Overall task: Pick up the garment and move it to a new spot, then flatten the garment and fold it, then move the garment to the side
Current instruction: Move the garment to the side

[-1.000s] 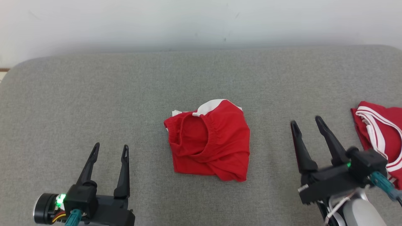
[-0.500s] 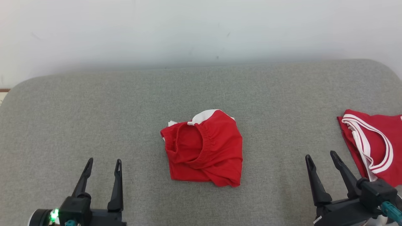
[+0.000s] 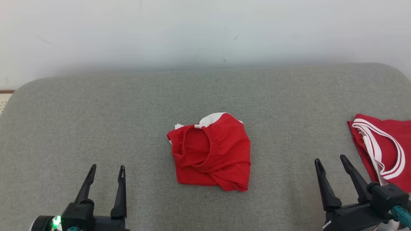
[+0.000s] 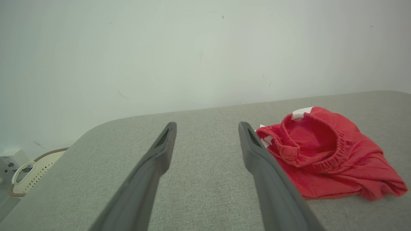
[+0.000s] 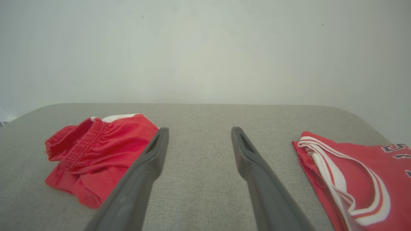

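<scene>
**Bunched Up, Partly Out of Sight**

The red fabric shorts (image 3: 210, 154) lay crumpled in the middle of the grey fabric-covered worktop (image 3: 96, 112). Their elastic waistband gaped and a white patch was half tucked under the far edge. A red jersey with white-striped trim (image 3: 395, 134) was cut off at the right edge. Beyond the worktop's left end a cream perforated container (image 4: 38, 168) showed only in part, its contents hidden. The left gripper (image 3: 107, 166) and right gripper (image 3: 330, 158) hung near the front, well apart from the shorts, fingers spread and holding nothing.
</scene>
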`<state>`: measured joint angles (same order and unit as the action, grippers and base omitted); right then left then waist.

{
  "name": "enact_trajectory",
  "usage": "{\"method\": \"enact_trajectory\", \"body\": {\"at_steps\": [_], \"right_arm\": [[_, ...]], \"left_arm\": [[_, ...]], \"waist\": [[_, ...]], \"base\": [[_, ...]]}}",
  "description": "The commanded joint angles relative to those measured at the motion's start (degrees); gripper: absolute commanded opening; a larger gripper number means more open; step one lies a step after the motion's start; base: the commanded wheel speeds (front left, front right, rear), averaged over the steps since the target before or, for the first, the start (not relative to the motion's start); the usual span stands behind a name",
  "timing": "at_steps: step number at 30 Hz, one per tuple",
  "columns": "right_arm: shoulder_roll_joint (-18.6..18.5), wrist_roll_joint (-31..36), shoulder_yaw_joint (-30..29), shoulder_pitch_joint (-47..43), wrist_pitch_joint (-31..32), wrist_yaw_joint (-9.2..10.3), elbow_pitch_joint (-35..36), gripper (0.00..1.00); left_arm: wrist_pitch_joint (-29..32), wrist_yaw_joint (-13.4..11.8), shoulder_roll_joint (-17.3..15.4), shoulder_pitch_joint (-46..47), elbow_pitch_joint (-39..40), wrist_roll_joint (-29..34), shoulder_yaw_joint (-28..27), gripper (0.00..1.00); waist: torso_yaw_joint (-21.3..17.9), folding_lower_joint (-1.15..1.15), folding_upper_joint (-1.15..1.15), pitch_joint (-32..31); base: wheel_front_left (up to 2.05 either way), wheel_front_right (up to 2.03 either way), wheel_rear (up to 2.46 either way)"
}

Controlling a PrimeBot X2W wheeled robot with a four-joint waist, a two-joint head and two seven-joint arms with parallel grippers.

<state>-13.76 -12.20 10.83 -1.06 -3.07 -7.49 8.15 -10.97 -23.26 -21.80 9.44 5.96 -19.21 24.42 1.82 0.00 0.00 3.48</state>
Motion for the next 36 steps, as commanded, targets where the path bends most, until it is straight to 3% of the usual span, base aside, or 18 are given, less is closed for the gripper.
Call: {"method": "enact_trajectory", "body": {"at_steps": [1, 7, 16, 32, 33, 35, 36], "right_arm": [[-0.2, 0.0, -0.2, 0.6, 0.0, 0.00, -0.2, 1.00], [-0.8, -1.6, 1.2, 3.7, 0.7, 0.00, -4.4, 1.00], [-1.6, -5.1, 7.3, 10.3, -0.4, 0.00, -17.5, 1.00], [3.4, -12.8, 19.4, 20.4, -3.6, 0.00, -37.6, 1.00], [3.8, -13.3, 20.2, 20.9, -4.1, -0.01, -38.4, 0.87], [4.2, -14.5, 21.6, 21.7, -5.0, -0.01, -39.5, 0.00], [4.3, -14.7, 22.1, 22.0, -5.5, 0.00, -39.8, 0.00]], "left_arm": [[0.0, 0.2, -0.2, 0.4, 0.2, -0.2, 0.1, 1.00], [-1.0, -0.3, 1.2, 1.5, 0.3, -0.7, 0.1, 1.00], [-2.4, 0.5, 3.2, 3.1, -0.9, -0.9, 1.0, 1.00], [-3.4, 1.1, 4.1, 5.0, -2.4, -0.1, 1.4, 1.00], [-3.4, 1.1, 4.1, 5.0, -2.4, -0.1, 1.4, 1.00], [-3.4, 1.1, 4.0, 5.3, -2.5, -0.1, 1.4, 1.00], [-3.4, 1.1, 4.0, 5.4, -2.5, 0.0, 1.4, 1.00]], "waist": [[0.8, 0.00, 0.00, 0.4], [3.4, 0.00, 0.00, 2.1], [8.6, 0.00, 0.00, 5.4], [10.6, 0.00, 0.00, 7.7], [10.4, 0.00, 0.00, 7.7], [10.2, 0.00, 0.00, 7.7], [10.0, 0.00, 0.00, 7.7]], "base": [[0.00, 0.00, 0.00], [0.00, 0.00, 0.00], [0.00, 0.00, 0.00], [0.00, 0.00, 0.00], [0.00, 0.00, 0.00], [0.00, 0.00, 0.00], [0.00, 0.00, 0.00]]}}
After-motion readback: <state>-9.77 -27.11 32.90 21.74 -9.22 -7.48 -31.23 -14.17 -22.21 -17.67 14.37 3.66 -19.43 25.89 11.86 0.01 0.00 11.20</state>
